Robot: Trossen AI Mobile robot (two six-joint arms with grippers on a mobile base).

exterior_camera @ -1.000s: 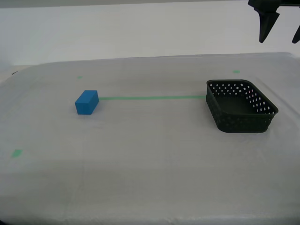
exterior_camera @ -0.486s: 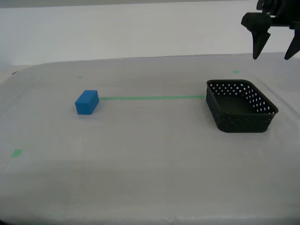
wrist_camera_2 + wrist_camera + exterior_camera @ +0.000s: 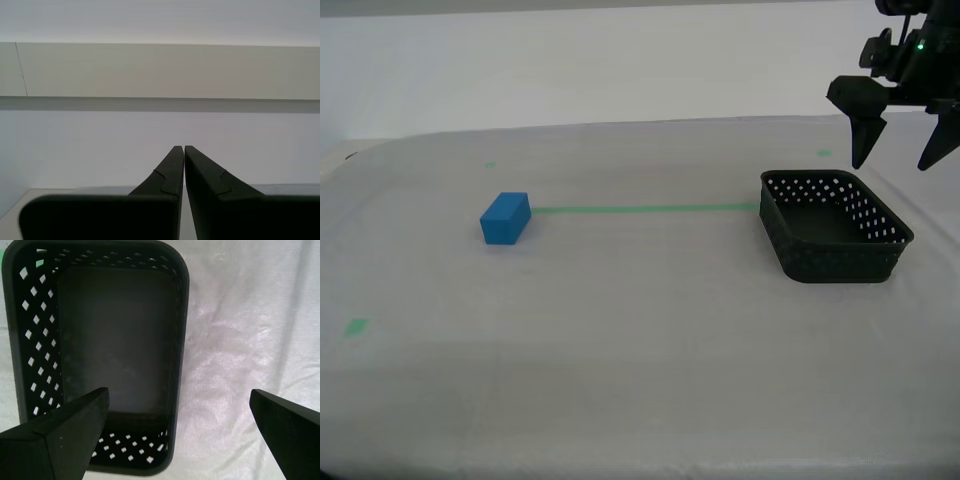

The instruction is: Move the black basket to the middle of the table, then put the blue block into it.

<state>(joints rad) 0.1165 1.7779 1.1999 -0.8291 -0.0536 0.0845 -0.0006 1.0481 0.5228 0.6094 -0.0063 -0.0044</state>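
While the exterior view shows my first gripper (image 3: 898,160) hanging spread wide above the black basket (image 3: 832,226), only its wrist view looks into the empty, perforated tub directly below the fingers. My second gripper (image 3: 180,148), clenched, faces a blank wall. Well away along the green tape line (image 3: 645,209) sits the blue block (image 3: 505,218).

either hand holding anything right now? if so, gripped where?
Nothing is held. My first hand hangs open above the black basket, touching nothing. My second hand is shut on nothing, facing a wall. The blue block sits alone on the table.
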